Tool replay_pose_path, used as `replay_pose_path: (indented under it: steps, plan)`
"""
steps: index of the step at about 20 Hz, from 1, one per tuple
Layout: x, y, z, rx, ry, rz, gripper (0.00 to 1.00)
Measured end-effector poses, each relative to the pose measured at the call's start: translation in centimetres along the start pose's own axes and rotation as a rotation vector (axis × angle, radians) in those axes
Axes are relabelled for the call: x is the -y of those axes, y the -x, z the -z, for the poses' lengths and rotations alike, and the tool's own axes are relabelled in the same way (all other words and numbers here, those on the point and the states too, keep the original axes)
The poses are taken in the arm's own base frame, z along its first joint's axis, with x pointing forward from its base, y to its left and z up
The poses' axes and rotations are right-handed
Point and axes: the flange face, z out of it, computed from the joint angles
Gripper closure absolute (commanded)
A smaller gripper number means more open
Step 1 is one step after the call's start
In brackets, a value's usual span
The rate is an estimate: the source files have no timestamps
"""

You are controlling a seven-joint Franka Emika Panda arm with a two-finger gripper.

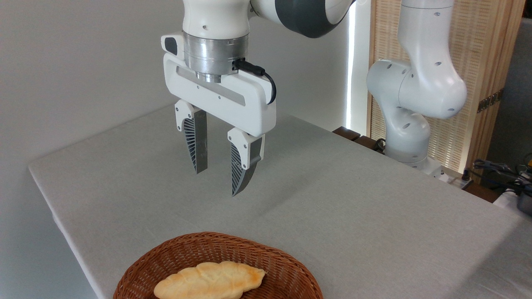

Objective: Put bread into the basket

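One piece of bread (210, 282) lies inside the basket (216, 243) at the counter (353, 199) edge, so I judge the placing done. My claw (220, 180) hangs above, fingers spread and empty, clear of the basket.

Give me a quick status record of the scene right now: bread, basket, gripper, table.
bread: lying flat inside the basket, nothing gripping it
basket: on the table at the near edge, partly cut off by the picture's bottom edge
gripper: open, empty, fingers pointing down, above the table behind the basket
table: grey cloth
task state: bread appears placed
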Motion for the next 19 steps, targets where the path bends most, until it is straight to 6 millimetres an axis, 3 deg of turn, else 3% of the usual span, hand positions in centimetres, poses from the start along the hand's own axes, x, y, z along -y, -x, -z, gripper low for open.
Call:
replay_pose_path:
  steps: [8, 15, 19]
  plan:
    - [0.5, 0.5, -0.7, 0.08, -0.048, -0.026, 0.0]
    - [-2.1, -1.6, -2.3, 0.111, -0.039, -0.094, 0.0]
    - [-2.4, -2.0, -3.0, 0.109, -0.019, -0.1, 0.0]
